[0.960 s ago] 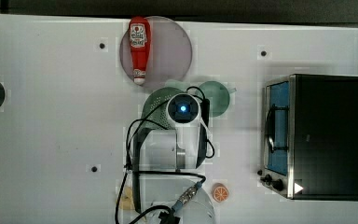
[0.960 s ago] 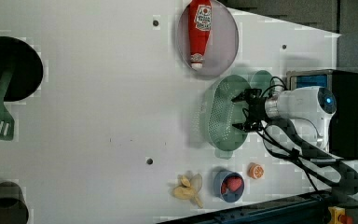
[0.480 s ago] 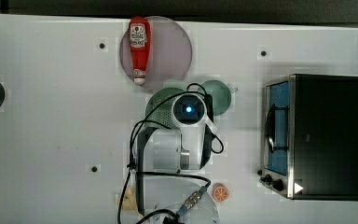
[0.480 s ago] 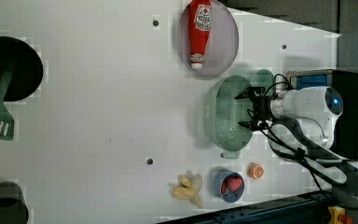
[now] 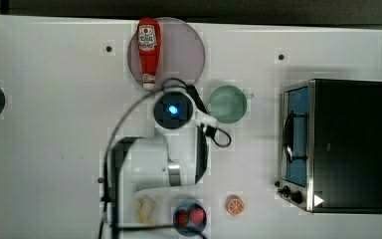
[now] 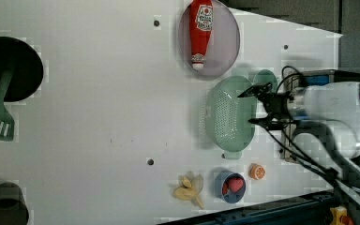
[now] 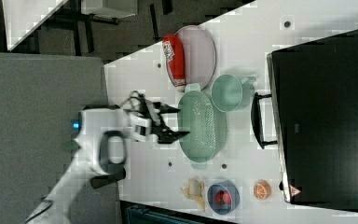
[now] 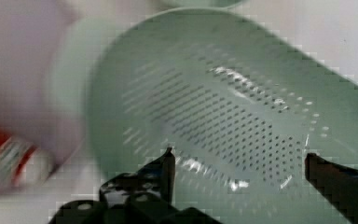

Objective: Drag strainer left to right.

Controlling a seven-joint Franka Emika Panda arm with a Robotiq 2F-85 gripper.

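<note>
Gripper, jaws spread wide and holding nothing, is rising over the strainer, seen in the left view at the basin's right side. In the wrist view the two fingertips are framing the perforated patch of the strainer with clear space between them and the plastic.

The strainer is lying on the white counter, open side up, just below the plate carrying the ketchup bottle in the left view. The cup is standing just beside the strainer's rim in the right view, between it and the dark oven.

The strainer has already been dragged, and the gripper is rising away from it. The cup and the plate are close enough to be knocked along the way.

In the top view the arm is covering the strainer, so the fingers' height above the basin is hard to judge there. The wrist view is blurring the bottle.
</note>
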